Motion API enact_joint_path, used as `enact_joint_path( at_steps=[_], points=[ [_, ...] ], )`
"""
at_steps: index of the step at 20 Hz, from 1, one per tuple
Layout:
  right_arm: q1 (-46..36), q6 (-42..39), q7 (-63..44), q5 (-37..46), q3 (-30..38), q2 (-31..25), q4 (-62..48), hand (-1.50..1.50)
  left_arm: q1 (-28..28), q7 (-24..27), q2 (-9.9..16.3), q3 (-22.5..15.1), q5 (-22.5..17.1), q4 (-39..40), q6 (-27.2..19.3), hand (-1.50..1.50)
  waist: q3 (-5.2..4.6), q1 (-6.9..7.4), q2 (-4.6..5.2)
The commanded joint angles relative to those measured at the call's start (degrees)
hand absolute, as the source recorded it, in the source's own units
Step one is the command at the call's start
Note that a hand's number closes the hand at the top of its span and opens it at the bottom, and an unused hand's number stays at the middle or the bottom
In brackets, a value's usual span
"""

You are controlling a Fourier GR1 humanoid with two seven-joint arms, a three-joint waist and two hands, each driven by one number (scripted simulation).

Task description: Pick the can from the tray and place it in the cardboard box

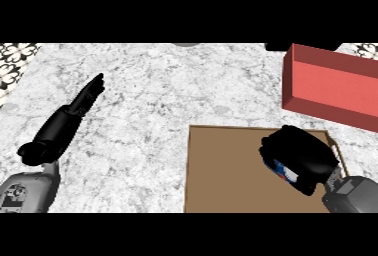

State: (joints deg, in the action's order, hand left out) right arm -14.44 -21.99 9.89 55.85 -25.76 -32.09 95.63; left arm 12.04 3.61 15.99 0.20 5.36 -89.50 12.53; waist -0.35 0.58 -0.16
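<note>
- Right hand (303, 157) sits over the right side of the brown tray (221, 170), fingers curled round the can (284, 171). Only a sliver of the can peeks out under the fingers: blue, white and a bit of red.
- The tray's left part is bare flat brown, and its right rim shows just past the hand.
- Left hand (87, 97) is off on the left over the marble desk (162, 90), fingers straight, holding nothing.
- Plenty of open marble between the two hands.
- Farther back at the right is the red box (332, 85), open side up, close beyond the tray's far corner.
</note>
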Motion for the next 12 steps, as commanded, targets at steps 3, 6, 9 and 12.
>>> enact_joint_path(
  at_steps=[3,6,9,12],
  points=[
    [2.35,9.13,21.53,-6.08,0.18,-1.85,-5.14,1.50,1.17,0.27,-1.13,-0.18,0.94,1.37,-1.04,0.00,0.47,-0.29,0.52],
    [5.25,13.72,26.68,-6.99,2.55,-2.59,-1.92,1.50,0.22,1.52,-1.57,-1.24,3.82,1.65,-2.55,0.00,0.41,-0.85,0.17],
    [3.57,14.83,28.98,-9.32,6.67,-2.12,0.30,1.50,2.51,-0.71,-0.71,0.37,1.43,2.31,-0.27,0.00,0.37,-0.92,0.14],
    [5.05,14.45,30.36,-11.70,12.06,-5.42,6.18,1.50,1.01,-0.03,-1.07,0.21,2.21,0.99,-0.85,0.00,0.36,-1.07,0.01]
  ],
)
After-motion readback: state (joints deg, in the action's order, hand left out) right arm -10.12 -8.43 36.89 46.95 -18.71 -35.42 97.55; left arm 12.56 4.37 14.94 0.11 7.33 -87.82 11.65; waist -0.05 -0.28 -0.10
